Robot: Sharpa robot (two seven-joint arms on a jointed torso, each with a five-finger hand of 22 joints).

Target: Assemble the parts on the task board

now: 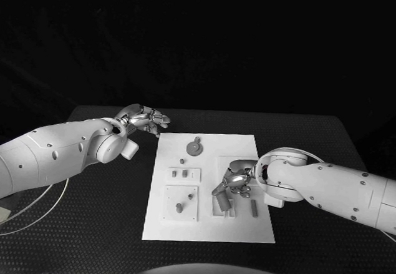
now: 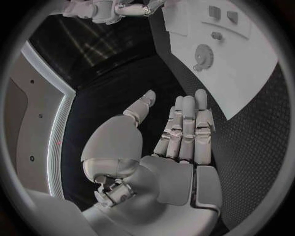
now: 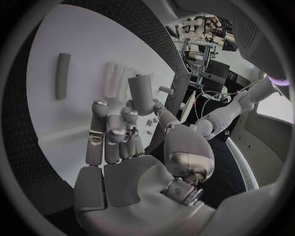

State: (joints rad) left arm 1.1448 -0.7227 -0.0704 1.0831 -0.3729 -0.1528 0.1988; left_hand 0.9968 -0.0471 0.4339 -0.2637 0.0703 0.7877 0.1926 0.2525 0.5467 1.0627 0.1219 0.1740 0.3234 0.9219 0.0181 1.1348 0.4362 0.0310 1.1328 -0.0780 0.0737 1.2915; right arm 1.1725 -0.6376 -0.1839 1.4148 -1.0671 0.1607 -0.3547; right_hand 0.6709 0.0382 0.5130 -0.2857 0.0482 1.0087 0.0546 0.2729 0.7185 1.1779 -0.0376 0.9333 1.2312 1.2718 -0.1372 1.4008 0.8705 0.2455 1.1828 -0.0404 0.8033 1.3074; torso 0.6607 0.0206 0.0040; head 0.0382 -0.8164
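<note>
The board (image 1: 210,228) is looking smooth, matt white; the table (image 1: 326,245) is showing a rough dimpled black surface; both hands are gleaming metallic.

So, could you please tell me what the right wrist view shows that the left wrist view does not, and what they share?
Right wrist view alone: the right hand up close, holding a grey cylindrical part upright between its fingertips, and a grey peg lying flat on the task board.

Left wrist view alone: the left hand, holding nothing, fingers straight, over the black table beside the board, and a round gear-like part lying on the board.

Both: the white task board and the dark table around it.
</note>
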